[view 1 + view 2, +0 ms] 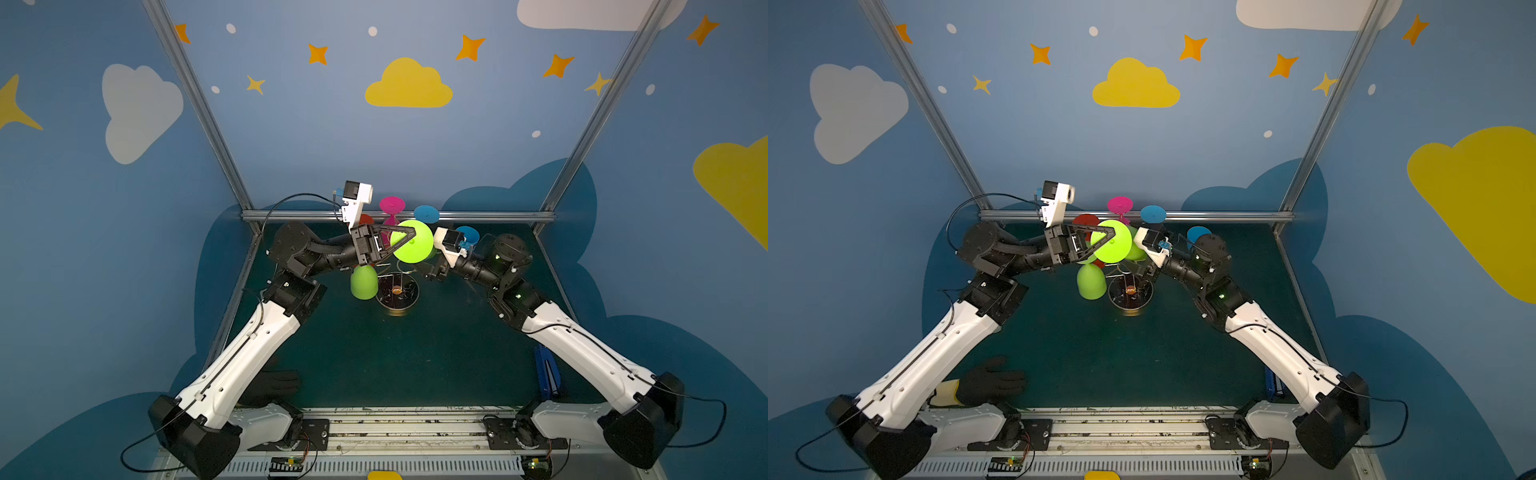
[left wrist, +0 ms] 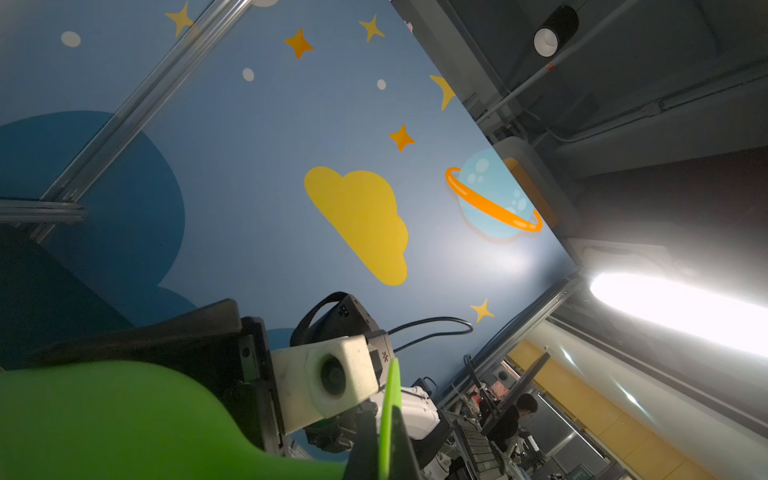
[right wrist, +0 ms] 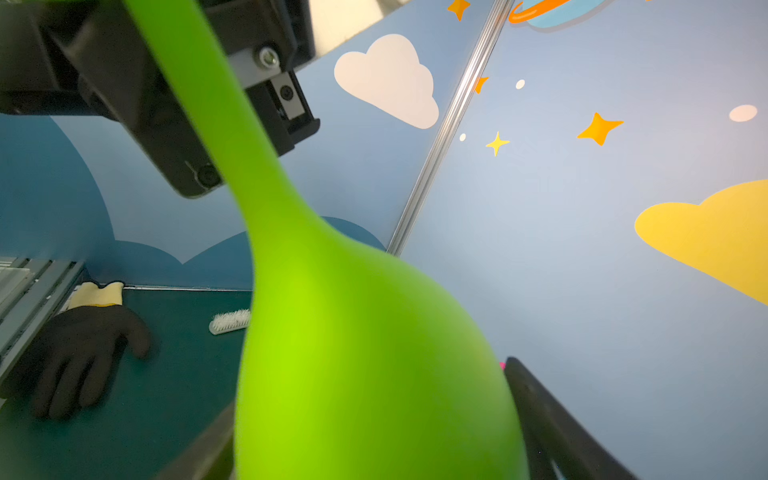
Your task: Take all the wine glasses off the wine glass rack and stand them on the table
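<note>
My left pincer [image 1: 410,238] is clamped on the foot of the lime wine glass [image 1: 415,251]. Its foot shows mid-frame in both top views, above the wine glass rack [image 1: 397,300]. My right pincer [image 3: 370,432] stands spread around the bowl, not gripping. I judge this the lift-off; whether the foot clears the loops is hidden. Next, carry it to the bare worktop [image 1: 395,365] at lower centre, avoiding the pink glass [image 1: 392,204] and the second green glass [image 1: 364,283].
</note>
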Controlling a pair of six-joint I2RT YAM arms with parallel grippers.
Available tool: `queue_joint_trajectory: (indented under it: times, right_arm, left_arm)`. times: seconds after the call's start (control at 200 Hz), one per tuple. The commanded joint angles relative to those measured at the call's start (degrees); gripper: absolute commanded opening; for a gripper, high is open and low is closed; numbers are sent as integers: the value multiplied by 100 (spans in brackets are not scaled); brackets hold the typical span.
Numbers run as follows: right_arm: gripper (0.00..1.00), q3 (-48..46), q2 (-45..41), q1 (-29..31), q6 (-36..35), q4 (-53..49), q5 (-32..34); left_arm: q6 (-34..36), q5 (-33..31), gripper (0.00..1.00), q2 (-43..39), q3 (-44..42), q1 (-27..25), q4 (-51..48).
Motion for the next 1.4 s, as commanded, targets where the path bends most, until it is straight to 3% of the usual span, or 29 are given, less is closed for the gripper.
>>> queue_joint_trajectory:
  times: [0.0,0.065,0.155,0.25,0.411,0.641,0.791,0.946,1.131,1.392]
  right_arm:
    - [64,74,71,10,349,-80,255]
    - [61,53,17,35,374,-214,293]
    - [57,62,-114,59,458,-519,371]
    - [52,81,-350,71,684,-1006,510]
    - [45,112,-777,76,873,-1887,710]
    - [35,719,-1100,96,1097,-3709,943]
    - [28,1193,-1151,115,1296,-4696,991]
    - [21,1446,-1125,177,1444,-5317,1015]
    - [17,1621,-1002,294,1469,-5759,1055]
    - [13,1791,-824,624,1460,-5945,1127]
  left_arm:
    - [-14,369,8,-70,14,-104,294]
    - [168,321,15,-97,38,-100,116]
    - [670,177,42,-203,56,-78,-305]
    - [1435,-148,59,-438,28,-33,-914]
    - [2711,-973,70,-844,-113,23,-1716]
    - [4940,-1939,68,-1157,-433,15,-1858]
    - [7198,-1980,64,-1380,-927,-227,-1223]
    - [8637,-2311,61,-1474,-1309,-493,-529]
    - [9138,-2227,59,-1294,-1214,-574,-206]
    - [9504,-1887,59,-1080,-1016,-610,-687]
